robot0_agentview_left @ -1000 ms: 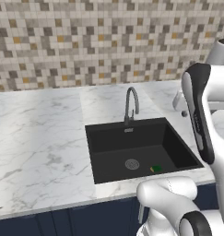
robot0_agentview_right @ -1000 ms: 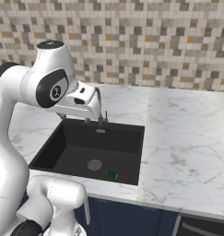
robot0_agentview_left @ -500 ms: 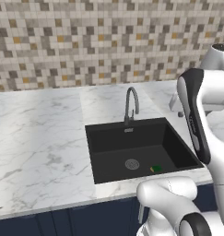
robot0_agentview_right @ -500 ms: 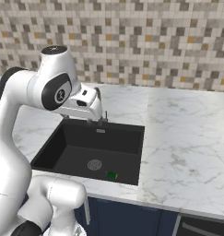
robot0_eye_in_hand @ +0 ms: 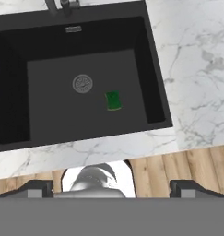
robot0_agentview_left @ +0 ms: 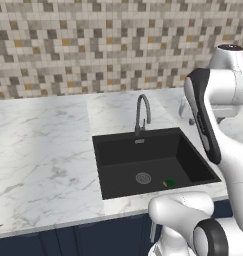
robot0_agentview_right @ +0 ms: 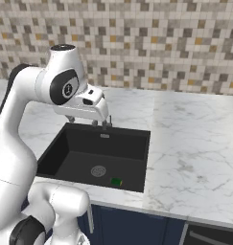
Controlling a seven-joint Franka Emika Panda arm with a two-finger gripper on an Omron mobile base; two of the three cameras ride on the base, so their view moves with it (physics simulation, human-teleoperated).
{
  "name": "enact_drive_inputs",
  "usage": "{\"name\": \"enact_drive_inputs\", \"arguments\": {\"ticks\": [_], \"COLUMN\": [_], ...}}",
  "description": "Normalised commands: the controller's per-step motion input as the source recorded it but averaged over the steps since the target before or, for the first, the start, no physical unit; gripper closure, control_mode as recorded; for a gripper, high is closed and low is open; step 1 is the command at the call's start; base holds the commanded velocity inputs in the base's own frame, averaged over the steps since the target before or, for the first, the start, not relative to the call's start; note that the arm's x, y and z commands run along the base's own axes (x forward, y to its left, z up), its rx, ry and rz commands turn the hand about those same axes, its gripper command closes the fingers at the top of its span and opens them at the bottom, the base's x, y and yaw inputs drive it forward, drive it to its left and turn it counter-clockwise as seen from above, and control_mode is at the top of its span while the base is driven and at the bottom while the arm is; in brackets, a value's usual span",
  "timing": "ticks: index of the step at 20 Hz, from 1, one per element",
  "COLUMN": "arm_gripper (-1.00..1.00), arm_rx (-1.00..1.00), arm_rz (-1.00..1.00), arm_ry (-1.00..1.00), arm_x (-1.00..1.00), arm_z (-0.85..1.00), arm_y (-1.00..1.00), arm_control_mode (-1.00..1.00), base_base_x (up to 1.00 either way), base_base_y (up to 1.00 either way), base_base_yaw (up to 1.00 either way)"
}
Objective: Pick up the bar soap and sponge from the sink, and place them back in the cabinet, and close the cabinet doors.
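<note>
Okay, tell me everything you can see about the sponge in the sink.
The sponge is a small green block with a yellow edge, lying flat on the floor of the matte-black sink. It sits just beside the round metal drain, apart from it and from the basin walls. Nothing touches it or grips it.

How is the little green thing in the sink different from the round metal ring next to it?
The sponge is a green block with a yellow edge; the drain is a round grey metal ring. The sponge lies loose on the floor of the sink; the drain is set flush into it. Both are about the same size.
</note>
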Motion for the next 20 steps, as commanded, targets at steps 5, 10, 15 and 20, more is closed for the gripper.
{"name": "enact_drive_inputs", "arguments": {"ticks": [5,10,15,20], "arm_gripper": [-1.0,-1.0,-1.0,-1.0], "arm_rx": [-0.02,-0.07,-0.11,-0.05], "arm_rz": [0.0,0.0,0.0,0.05], "arm_ry": [0.12,0.08,0.11,0.08], "arm_x": [0.14,0.22,0.17,0.25], "arm_z": [0.0,0.0,0.0,0.0], "arm_y": [0.0,0.0,0.01,0.22], "arm_control_mode": [-1.0,-1.0,-1.0,-1.0], "base_base_x": [0.0,0.0,0.0,0.0], "base_base_y": [0.0,0.0,0.0,0.0], "base_base_yaw": [0.0,0.0,0.0,0.0]}}
